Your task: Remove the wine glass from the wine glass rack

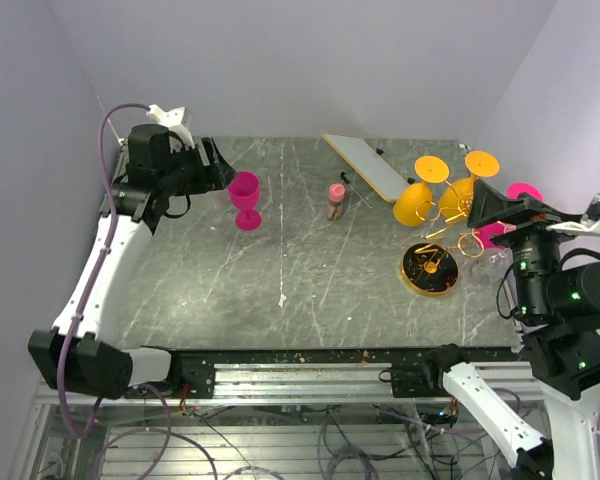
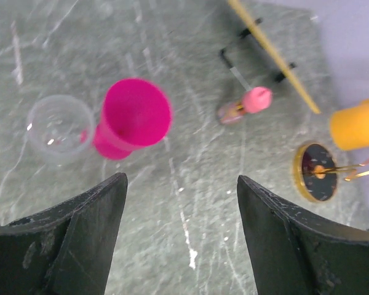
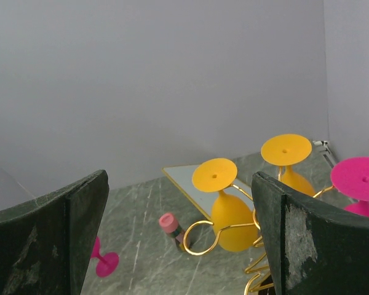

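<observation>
The gold wire wine glass rack (image 1: 442, 235) stands at the right of the table on a round dark base (image 1: 429, 268). Two orange wine glasses (image 1: 417, 198) (image 1: 470, 185) hang upside down on it, and a pink one (image 1: 520, 196) hangs at its far right. In the right wrist view the orange glasses (image 3: 227, 212) and the pink glass (image 3: 364, 184) hang from the gold loops (image 3: 203, 236). My right gripper (image 1: 500, 212) is open and empty beside the rack. A pink wine glass (image 1: 246, 199) stands upright on the table at the left. My left gripper (image 1: 212, 166) is open and empty, just left of it.
A flat white board (image 1: 368, 165) lies at the back. A small pink-capped bottle (image 1: 336, 200) stands mid-table. In the left wrist view a clear cup (image 2: 60, 127) sits beside the pink glass (image 2: 133, 118). Walls close in on the left, back and right.
</observation>
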